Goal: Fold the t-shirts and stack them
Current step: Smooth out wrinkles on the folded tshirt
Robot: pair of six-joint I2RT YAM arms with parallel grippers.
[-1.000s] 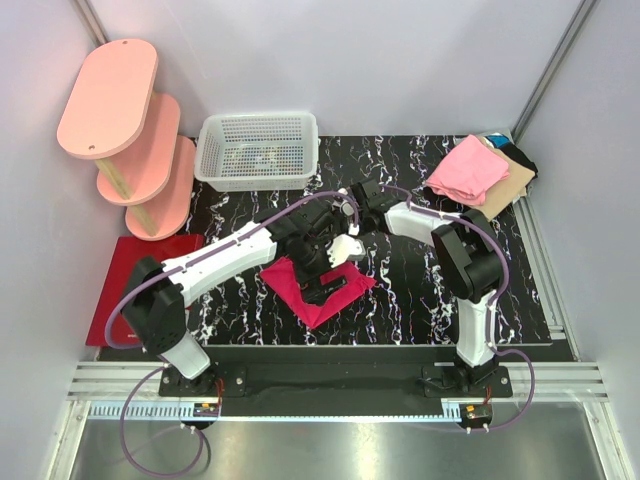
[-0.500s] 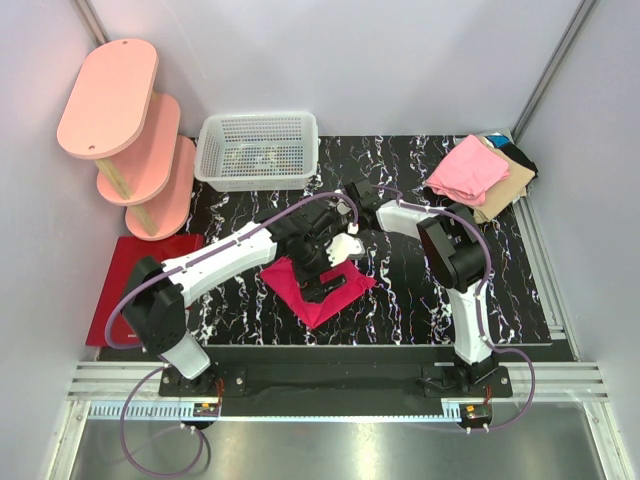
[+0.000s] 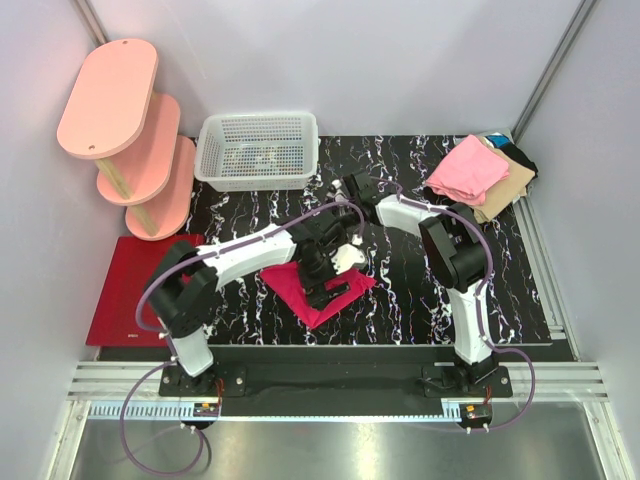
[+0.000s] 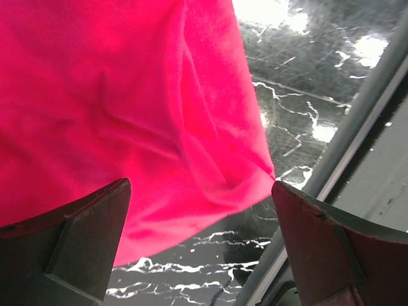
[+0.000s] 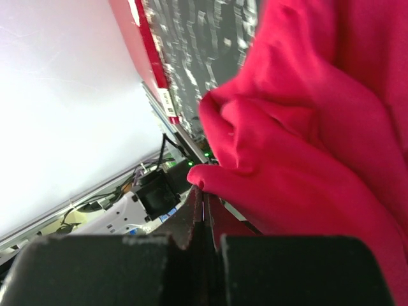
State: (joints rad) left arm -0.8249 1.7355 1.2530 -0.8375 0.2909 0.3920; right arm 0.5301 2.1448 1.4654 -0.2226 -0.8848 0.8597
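Midway across the surface (image 3: 420, 290) lies the magenta t-shirt (image 3: 312, 298), limp and light, best taken at edges. The right gripper (image 5: 203, 191) pinches a fold; the left gripper (image 4: 201, 186) hangs spread above.

magenta-red t-shirt (image 4: 127, 115) | lying rumpled under spread jaws of left gripper (image 4: 201, 188) | fold being pinched in closed jaws of right gripper (image 5: 203, 191) | pink t-shirt (image 3: 465, 168) sitting folded, well apart from both

Left arm (image 3: 240, 255) and right arm (image 3: 405, 213): white link shells, black joints, black bases, purple cables looped alongside. Left gripper (image 4: 201, 191): dark, wedge-shaped fingers.
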